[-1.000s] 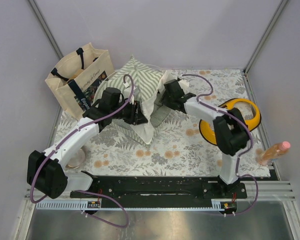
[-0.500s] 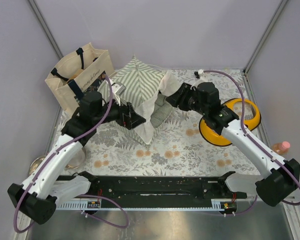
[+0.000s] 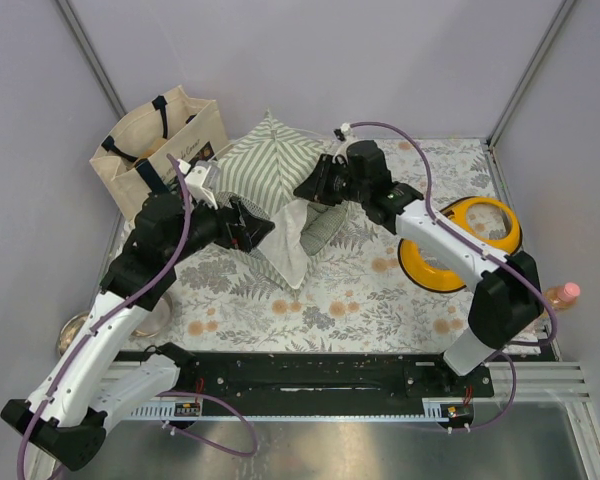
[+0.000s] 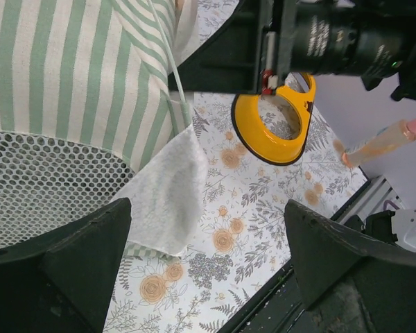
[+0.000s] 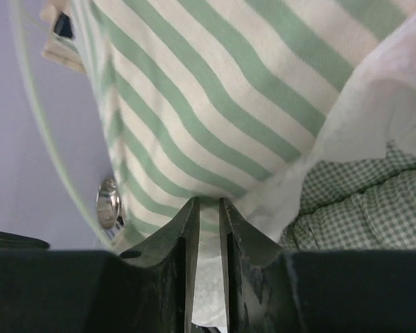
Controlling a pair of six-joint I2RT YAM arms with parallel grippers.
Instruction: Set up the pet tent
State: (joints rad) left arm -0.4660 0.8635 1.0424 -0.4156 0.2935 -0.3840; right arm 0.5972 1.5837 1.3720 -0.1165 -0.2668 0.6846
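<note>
The pet tent (image 3: 270, 165) is a green-and-white striped fabric mound at the back middle of the floral mat. Its mesh panel (image 4: 48, 180) and white lacy flap (image 4: 166, 187) fill the left wrist view, with a thin pole (image 4: 168, 55) along the stripes. My left gripper (image 3: 250, 225) hovers wide open (image 4: 206, 208) just left of the flap and holds nothing. My right gripper (image 3: 310, 190) is at the tent's right edge. In its wrist view the jaws (image 5: 206, 202) stand nearly together, pinching striped and white tent fabric (image 5: 215, 104).
A green checked cushion (image 3: 320, 228) lies at the tent's right. Behind the tent on the left stands a beige tote bag (image 3: 160, 150). A yellow ring-shaped bowl (image 3: 460, 240) sits at the right, an orange bottle (image 3: 555, 300) near the right edge, a metal bowl (image 3: 72, 330) at the left.
My left gripper has opened wide and drawn back from the tent. The right arm has swung its elbow round, and its jaws have narrowed onto the tent's right edge.
</note>
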